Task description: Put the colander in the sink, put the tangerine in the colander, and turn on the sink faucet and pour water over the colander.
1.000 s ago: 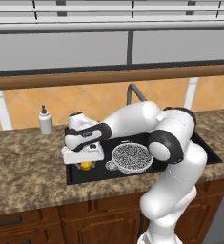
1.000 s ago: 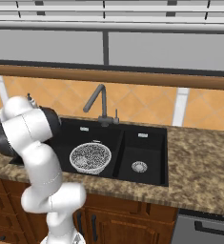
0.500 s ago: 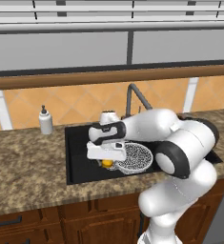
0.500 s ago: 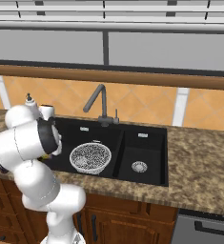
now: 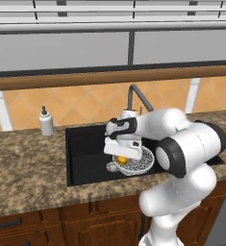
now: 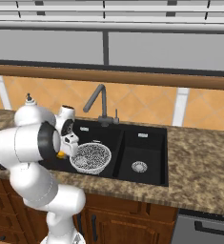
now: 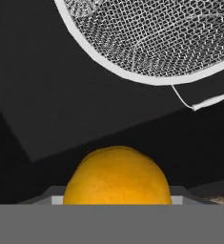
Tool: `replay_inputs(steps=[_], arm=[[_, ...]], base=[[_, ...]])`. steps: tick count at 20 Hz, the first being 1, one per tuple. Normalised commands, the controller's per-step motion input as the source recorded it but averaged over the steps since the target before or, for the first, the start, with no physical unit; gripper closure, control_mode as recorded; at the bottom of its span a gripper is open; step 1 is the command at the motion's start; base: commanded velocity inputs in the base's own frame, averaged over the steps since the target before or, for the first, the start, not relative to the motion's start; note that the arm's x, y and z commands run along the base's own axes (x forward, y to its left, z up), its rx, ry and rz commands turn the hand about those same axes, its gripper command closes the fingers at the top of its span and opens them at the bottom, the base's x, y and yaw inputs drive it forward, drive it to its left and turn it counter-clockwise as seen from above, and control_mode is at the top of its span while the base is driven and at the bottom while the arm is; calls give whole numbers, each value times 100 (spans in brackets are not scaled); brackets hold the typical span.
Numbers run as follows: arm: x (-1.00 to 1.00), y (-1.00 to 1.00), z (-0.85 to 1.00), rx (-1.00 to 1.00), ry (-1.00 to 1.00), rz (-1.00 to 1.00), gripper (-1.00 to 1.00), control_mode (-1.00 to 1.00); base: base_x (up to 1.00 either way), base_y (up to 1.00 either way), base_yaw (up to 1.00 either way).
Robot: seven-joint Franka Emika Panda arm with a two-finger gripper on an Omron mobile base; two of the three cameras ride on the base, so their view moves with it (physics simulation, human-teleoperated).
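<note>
The colander [image 5: 138,162] is a white mesh bowl resting in the wide left basin of the black sink [image 5: 85,151]. My gripper [image 5: 121,154] hangs over the colander's left rim, shut on the tangerine [image 5: 120,159], a small orange fruit. From the right base view, the tangerine [image 6: 61,155] peeks out just left of the colander [image 6: 90,157]. In the hand view the tangerine [image 7: 117,177] sits between the jaws and the fingertips show on both sides of it, with the colander [image 7: 161,38] ahead over the dark basin. Behind the sink rises the dark sink faucet [image 5: 136,95], no water running.
A white soap bottle [image 5: 46,122] stands on the granite counter [image 5: 28,168] left of the sink. The smaller right basin [image 6: 143,155] has a silver drain. An orange tiled wall and a wooden ledge run behind the counter.
My gripper has carried the tangerine rightward, from the left end of the basin to the colander's left rim. The colander has stayed in place.
</note>
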Motion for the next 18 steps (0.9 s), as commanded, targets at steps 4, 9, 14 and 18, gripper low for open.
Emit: replay_inputs(steps=[4,9,14,18], arm=[[13,-42,-12,0,0,-9,100,-100],[12,-33,-28,0,-1,-11,100,-100],[27,-11,-29,-1,0,-8,100,-100],[31,-1,-17,0,0,-3,100,-100]], base=[[0,0,0],[0,0,0],[0,0,0],[0,0,0]])
